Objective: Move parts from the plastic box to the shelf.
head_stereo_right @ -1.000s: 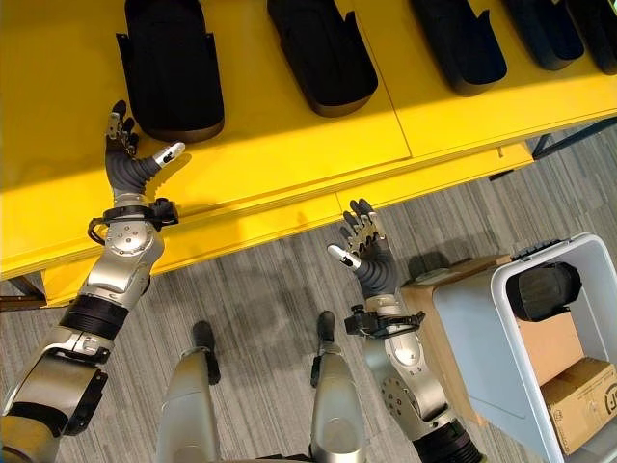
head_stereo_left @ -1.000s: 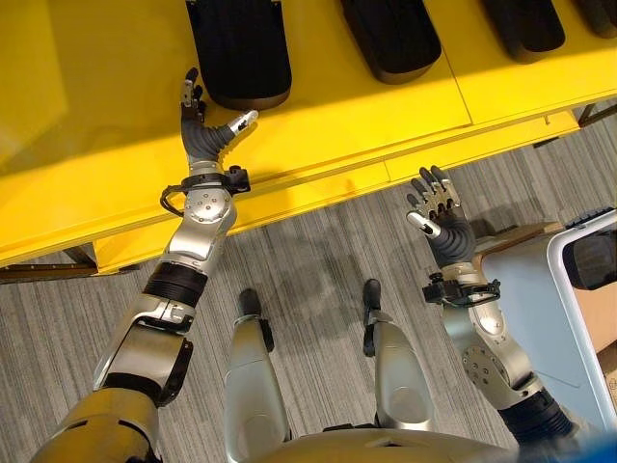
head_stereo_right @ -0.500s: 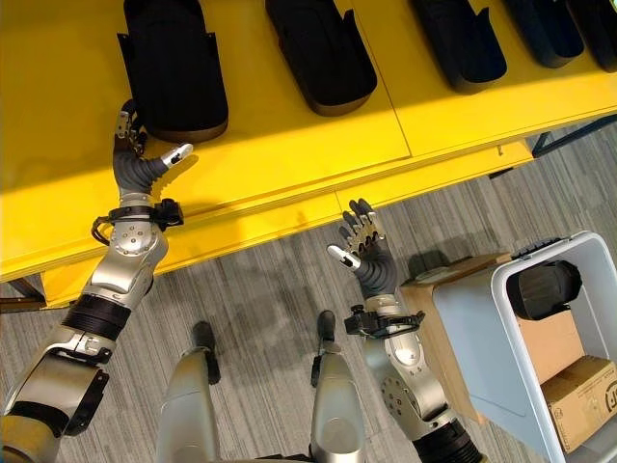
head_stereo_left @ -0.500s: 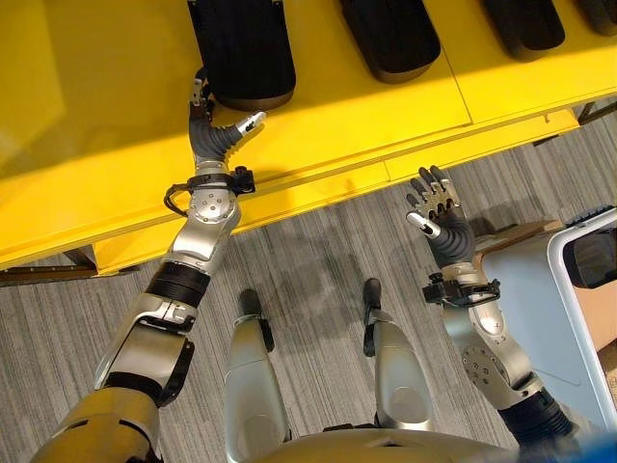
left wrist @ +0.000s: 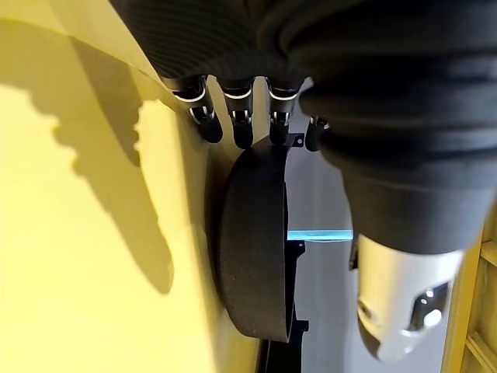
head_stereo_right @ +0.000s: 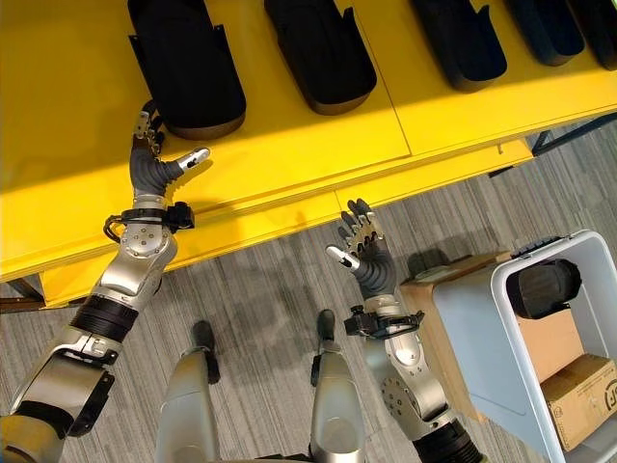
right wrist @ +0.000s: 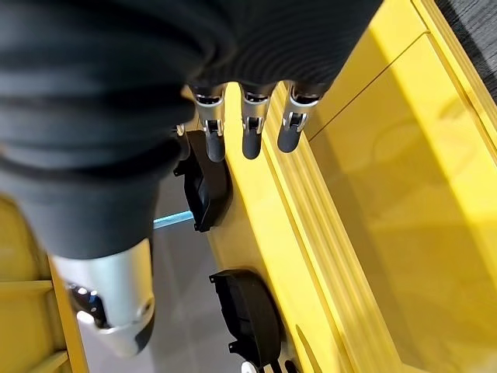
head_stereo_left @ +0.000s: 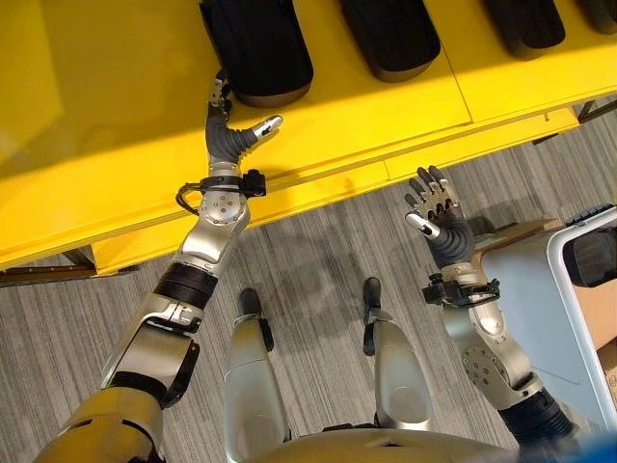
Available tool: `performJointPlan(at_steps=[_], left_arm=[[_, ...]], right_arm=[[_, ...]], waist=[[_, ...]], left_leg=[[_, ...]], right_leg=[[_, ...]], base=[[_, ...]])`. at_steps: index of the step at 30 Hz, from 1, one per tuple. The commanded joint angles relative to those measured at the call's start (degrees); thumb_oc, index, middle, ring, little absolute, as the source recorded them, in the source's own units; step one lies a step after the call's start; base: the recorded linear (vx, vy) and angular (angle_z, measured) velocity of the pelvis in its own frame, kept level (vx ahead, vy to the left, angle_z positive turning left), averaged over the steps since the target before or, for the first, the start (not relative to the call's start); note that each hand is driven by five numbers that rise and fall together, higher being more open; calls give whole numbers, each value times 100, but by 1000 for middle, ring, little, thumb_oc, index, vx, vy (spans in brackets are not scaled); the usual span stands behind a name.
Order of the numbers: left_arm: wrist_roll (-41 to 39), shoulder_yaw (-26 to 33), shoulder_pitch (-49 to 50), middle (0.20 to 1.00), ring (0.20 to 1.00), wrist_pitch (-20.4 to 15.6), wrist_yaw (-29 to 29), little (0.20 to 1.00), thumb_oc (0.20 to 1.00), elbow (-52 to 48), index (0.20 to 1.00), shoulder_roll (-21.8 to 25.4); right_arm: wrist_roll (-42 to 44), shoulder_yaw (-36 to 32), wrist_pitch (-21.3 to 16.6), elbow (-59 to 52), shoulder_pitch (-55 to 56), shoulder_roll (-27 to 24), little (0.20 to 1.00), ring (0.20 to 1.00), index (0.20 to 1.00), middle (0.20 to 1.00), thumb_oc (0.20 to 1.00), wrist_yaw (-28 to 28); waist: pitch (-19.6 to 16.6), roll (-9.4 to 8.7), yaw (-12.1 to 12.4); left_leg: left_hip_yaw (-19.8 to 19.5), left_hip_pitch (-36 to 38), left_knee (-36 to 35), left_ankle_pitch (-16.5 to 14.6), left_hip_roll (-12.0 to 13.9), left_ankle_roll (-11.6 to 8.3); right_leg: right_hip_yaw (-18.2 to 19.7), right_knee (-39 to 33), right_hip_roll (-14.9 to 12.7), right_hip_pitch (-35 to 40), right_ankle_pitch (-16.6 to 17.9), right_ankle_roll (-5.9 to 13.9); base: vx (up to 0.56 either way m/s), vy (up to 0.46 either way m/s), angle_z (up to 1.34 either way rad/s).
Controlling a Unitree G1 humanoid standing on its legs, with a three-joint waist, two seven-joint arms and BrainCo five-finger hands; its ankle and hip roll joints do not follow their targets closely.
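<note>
A row of long black parts lies on the yellow shelf. My left hand reaches over the shelf's front edge, open, its straight fingers against the near end of the leftmost black part. My right hand hovers open above the floor just before the shelf's edge, holding nothing. At the far right stands the white plastic box with a black part and a cardboard carton inside.
More black parts lie further right along the shelf. A brown cardboard piece sits by the box's near corner. Grey carpet floor lies between shelf and box.
My left hand has moved right along the shelf, and the leftmost black part has slid right with it. My right hand has stayed in place.
</note>
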Motion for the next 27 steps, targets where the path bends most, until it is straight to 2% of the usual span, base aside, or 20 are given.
performJointPlan(at_steps=[1, 8, 16, 27], left_arm=[[152, -262, 26, 1000, 1000, -75, -212, 1000, 1000, -275, 1000, -162], [84, -146, 168, 1000, 1000, -97, -199, 1000, 1000, -252, 1000, -173], [-94, 672, 1556, 1000, 1000, -210, -307, 1000, 1000, -760, 1000, 4], [188, 1319, 2722, 1000, 1000, -306, -436, 1000, 1000, -1637, 1000, 182]], right_arm=[[56, -249, -280, -307, 21, -337, 1000, 1000, 1000, 1000, 1000, 59], [67, -227, -277, -302, -2, -327, 1000, 1000, 1000, 1000, 1000, 68], [19, -365, -269, -357, 105, -296, 1000, 1000, 1000, 1000, 1000, 84], [-45, -550, -314, -446, 137, -297, 1000, 1000, 1000, 1000, 1000, 123]], waist=[[-66, 170, -19], [-58, 182, -4], [-37, 218, 159], [-61, 261, 324]], left_leg=[[-356, -102, -494, 498, 106, -113], [-347, -101, -508, 506, 116, -110], [-364, -79, -517, 507, 92, -97], [-398, -33, -569, 511, 48, -82]], right_leg=[[-111, 482, -159, 319, -120, -27], [-125, 483, -158, 316, -118, -39], [-149, 494, -163, 366, -147, -61], [-224, 467, -208, 472, -166, -62]], base=[[0, 0, 0], [0, 0, 0], [2, -3, -1], [0, 0, 0]])
